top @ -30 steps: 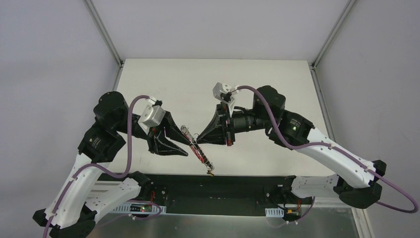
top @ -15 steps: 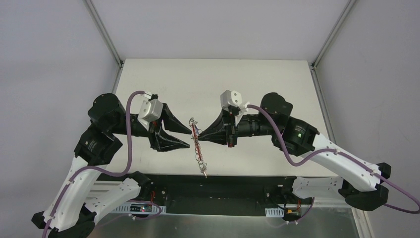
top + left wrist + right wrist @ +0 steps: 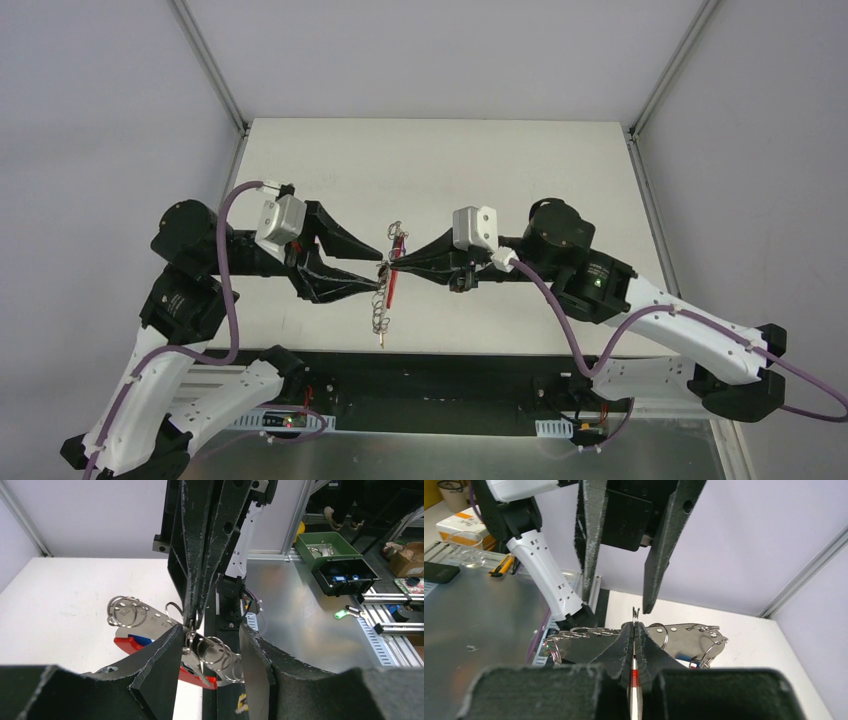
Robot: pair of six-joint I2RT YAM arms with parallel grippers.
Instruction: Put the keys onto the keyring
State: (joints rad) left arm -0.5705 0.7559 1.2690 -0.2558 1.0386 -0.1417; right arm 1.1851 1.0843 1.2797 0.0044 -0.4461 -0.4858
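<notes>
The keyring, a bunch of thin silver rings with a red strap, is held roughly level, back to front, above the table's front middle. My right gripper is shut on its back part. In the right wrist view the fingers pinch a thin ring and the red strap. My left gripper is open and straddles the keyring from the left. In the left wrist view its fingers stand either side of the rings. A small blue piece lies beside the strap; I cannot make out separate keys. A yellowish tag is at the front end.
The white table lies below both grippers. A black rail runs along its near edge. Beyond the table, the left wrist view shows a green bin and a black bin on a metal bench.
The keyring swung from a slant to nearly straight back to front and shifted left. The right gripper rolled and stayed shut on it. The left gripper, apart a moment ago, now straddles the rings.
</notes>
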